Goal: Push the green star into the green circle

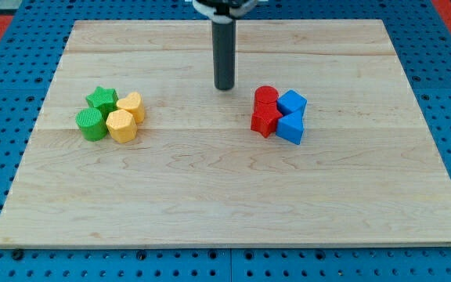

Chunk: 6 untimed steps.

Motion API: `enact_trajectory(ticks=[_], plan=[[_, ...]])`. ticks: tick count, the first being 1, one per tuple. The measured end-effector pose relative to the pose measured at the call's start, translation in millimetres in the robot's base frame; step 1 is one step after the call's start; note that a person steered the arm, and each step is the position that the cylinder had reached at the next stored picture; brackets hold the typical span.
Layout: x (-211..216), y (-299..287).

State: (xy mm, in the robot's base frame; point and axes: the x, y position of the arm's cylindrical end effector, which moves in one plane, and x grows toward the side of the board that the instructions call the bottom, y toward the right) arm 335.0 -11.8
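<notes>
The green star [101, 99] lies at the view's left, touching the green circle [92, 124] just below it. My tip [224, 87] stands on the board near the top centre, well to the right of both green blocks and a little left of the red blocks. It touches no block.
Two yellow blocks [130, 106] [121, 125] sit against the green pair on their right. A red cylinder [266, 97], a red star [265, 120] and two blue blocks [292, 102] [291, 127] cluster at centre right. The wooden board [225, 196] rests on a blue pegboard.
</notes>
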Motion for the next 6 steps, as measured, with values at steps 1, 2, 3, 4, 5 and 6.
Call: enact_trajectory(ticks=[1, 2, 3, 4, 5, 6], plan=[[-25.5, -81.6], [-16.5, -179.0], [8.2, -190.9], [16.6, -163.6], [16.6, -154.9], [31.0, -192.7]])
